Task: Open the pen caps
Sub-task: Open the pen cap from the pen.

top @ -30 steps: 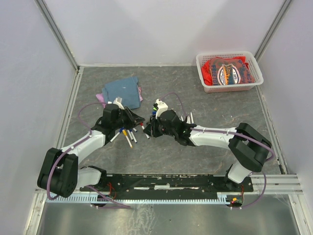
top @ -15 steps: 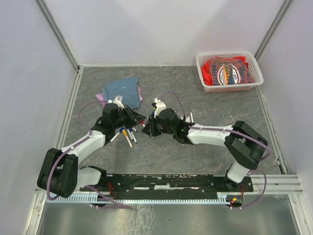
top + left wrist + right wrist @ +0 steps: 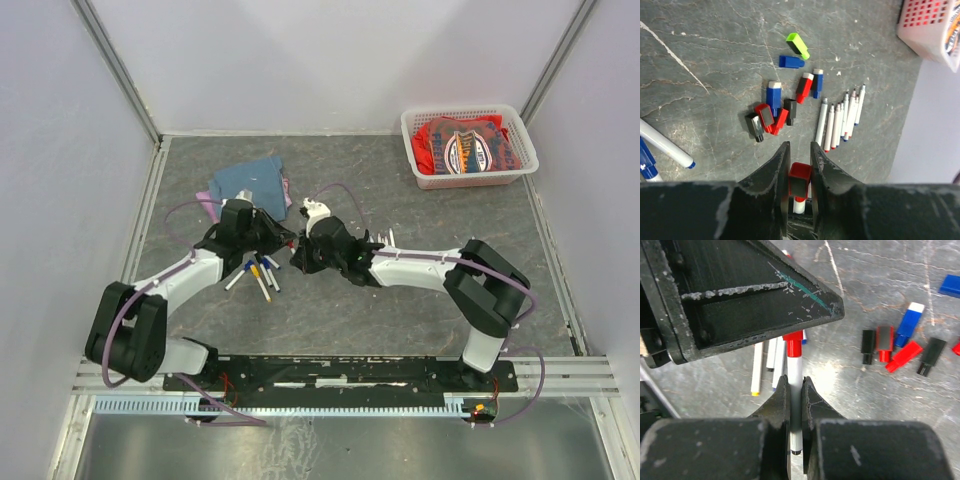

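One marker pen is held between both grippers above the table. My left gripper [image 3: 800, 147] [image 3: 281, 240] is shut on its red pen cap [image 3: 801, 180] [image 3: 793, 345]. My right gripper [image 3: 795, 379] [image 3: 299, 256] is shut on the pen's white barrel [image 3: 795, 390], with the barrel's end poking out behind the jaws. The cap still sits on the barrel. In the top view the two grippers meet tip to tip at mid table. Loose caps in red, blue, black and green [image 3: 774, 111] [image 3: 900, 346] lie on the table below.
A row of uncapped white pens [image 3: 840, 120] [image 3: 387, 240] lies right of the caps. More capped pens [image 3: 258, 275] [image 3: 765, 360] lie under the left arm. A folded blue cloth [image 3: 250, 185] is behind, and a white basket [image 3: 418, 155] sits at the back right.
My right gripper has dipped slightly beside the left gripper and closed on the pen's barrel. The left gripper shifted slightly back, still shut on the red cap.
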`<state>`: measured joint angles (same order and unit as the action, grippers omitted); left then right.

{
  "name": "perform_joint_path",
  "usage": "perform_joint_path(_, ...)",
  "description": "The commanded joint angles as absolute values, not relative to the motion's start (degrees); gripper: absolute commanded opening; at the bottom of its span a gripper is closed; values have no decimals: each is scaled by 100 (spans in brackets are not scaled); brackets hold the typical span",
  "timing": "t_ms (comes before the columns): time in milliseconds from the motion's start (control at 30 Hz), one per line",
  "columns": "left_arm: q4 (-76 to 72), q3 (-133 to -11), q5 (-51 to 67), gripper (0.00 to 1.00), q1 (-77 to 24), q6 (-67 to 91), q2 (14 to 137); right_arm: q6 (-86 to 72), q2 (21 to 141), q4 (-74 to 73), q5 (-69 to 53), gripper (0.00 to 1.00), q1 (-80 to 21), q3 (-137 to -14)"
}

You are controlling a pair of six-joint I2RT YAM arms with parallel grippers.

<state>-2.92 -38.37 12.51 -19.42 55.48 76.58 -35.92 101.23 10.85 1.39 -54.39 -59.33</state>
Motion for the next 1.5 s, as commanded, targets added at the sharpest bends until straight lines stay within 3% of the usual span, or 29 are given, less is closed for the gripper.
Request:
perform_joint_path(0, 27, -4356, 159, 3, -1985, 5813, 8074, -3094, 10217, 55, 1027, 1, -5496, -6148)
perform_joint_path(400, -239, -4452, -814, 3, -2160, 5751, 8356, -2829, 10113, -18, 1333, 1, -5679, -5848)
perform_joint_path(867, -2655, -3367, 303, 3, -2062, 5556, 7844, -4366, 9401, 3213, -975, 1, -5289, -4262)
perform_joint_path(1467, -4606, -2984, 1911, 3, -1724, 6031, 8424, -5308, 9989, 5523, -2252, 1, -5027, -3849)
